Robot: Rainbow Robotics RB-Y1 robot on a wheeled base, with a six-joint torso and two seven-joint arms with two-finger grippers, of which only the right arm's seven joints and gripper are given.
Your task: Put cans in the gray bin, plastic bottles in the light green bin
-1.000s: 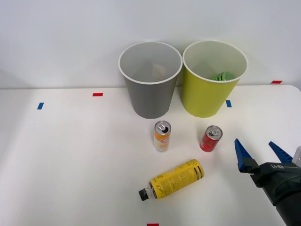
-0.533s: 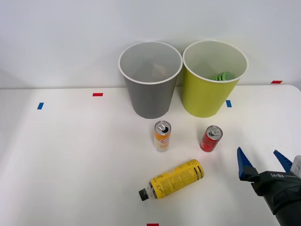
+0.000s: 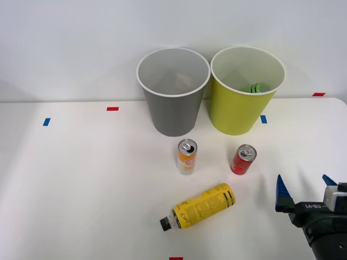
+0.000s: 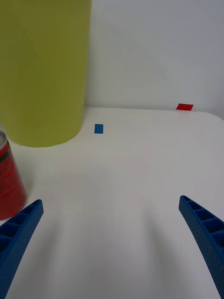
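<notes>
On the table's right, red can (image 3: pixel 243 159) upright, just left of the wide-spread blue fingers (image 3: pixel 282 192), untouched

High front view facing down, low close wrist view, both sharing light green bin (image 3: pixel 241 105) (image 4: pixel 44 70)

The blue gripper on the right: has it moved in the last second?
Yes. In the front view the right gripper has pulled back toward the robot and slightly rightward, farther from the red can, which has stayed put. It is open and empty.
</notes>
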